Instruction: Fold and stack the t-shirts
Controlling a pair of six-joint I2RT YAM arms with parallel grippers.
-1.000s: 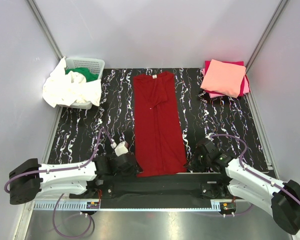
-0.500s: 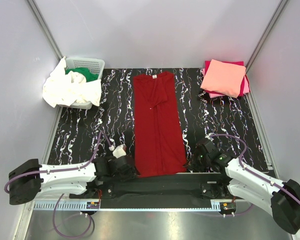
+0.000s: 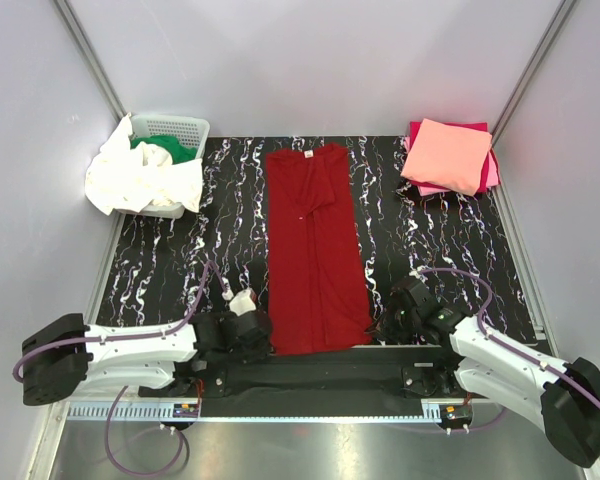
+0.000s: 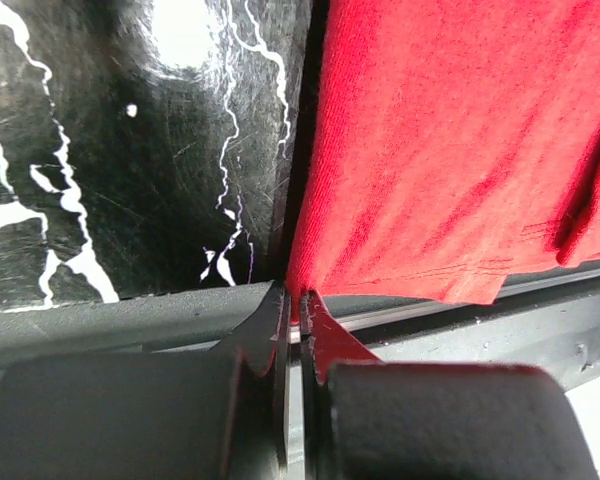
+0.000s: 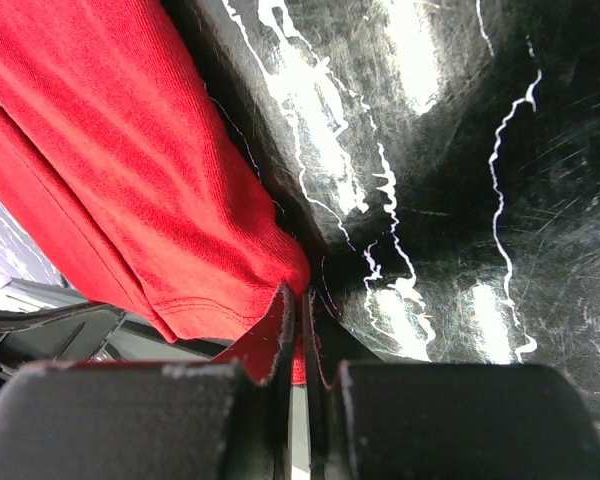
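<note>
Lying far left, a white shirt (image 3: 140, 182) and a green shirt (image 3: 168, 150) spill from the basket (image 3: 185, 126). Left tool (image 4: 294, 300): fingers pressed together, nipping the near-left hem corner of the red shirt (image 3: 315, 250), which lies lengthwise mid-table (image 3: 230, 225), sleeves folded in, collar far. Right tool (image 5: 298, 300): likewise closed, on the near-right hem corner. Far right, a folded salmon shirt (image 3: 448, 155) tops a magenta shirt (image 3: 492, 172). The cloth looks light and limp and will likely sag between grips; the hem corners suit an even lift.
</note>
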